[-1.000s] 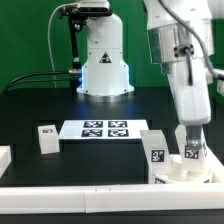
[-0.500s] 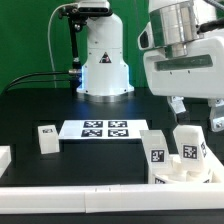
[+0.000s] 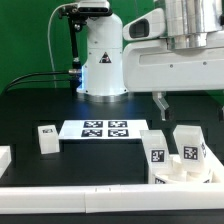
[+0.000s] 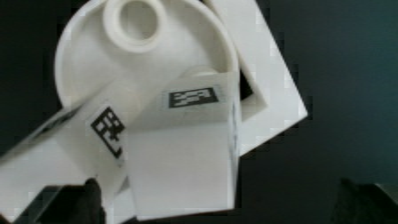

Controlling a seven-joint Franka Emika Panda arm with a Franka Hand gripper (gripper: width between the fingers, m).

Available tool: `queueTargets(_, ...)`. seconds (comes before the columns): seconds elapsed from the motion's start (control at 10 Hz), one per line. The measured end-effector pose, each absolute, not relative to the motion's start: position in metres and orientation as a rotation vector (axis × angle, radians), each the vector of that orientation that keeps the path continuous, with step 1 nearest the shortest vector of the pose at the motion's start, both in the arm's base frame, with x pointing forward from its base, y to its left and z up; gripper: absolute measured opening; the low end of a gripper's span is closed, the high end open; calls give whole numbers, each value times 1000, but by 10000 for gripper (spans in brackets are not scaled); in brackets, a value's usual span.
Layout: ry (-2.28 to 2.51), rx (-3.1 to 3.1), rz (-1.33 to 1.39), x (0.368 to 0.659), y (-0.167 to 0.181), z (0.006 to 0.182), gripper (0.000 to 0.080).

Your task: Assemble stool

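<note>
At the exterior view's left, a loose leg (image 3: 46, 138) is standing alone on the black surface (image 3: 25, 110), probably waiting for its turn. In the middle, the marker board (image 3: 105, 129) is lying flat and carrying nothing. At the right, just behind the near border rail (image 3: 70, 192), the seat disc (image 3: 175, 175) is lying with its hollow side up. The first fitted leg (image 3: 157, 150) and the second fitted leg (image 3: 190, 148) are standing on it, seemingly in their sockets, so they are staying up alone. Above them the jaws are hanging spread fully wide and holding nothing, well apart from both legs, which I judge is leaving room to travel.
</note>
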State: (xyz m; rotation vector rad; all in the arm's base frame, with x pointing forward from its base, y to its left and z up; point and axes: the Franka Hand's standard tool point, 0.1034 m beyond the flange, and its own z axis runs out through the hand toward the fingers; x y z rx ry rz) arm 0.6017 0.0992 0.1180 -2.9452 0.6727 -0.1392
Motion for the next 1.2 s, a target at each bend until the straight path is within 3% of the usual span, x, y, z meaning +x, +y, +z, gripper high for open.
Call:
queueTargets(0.4, 308, -3026, -178, 602, 94, 117, 649)
queueTargets(0.7, -347, -3072, -127, 610, 99, 117, 649)
queueTargets(1.2, -825, -3025, -158, 611, 96, 118, 649)
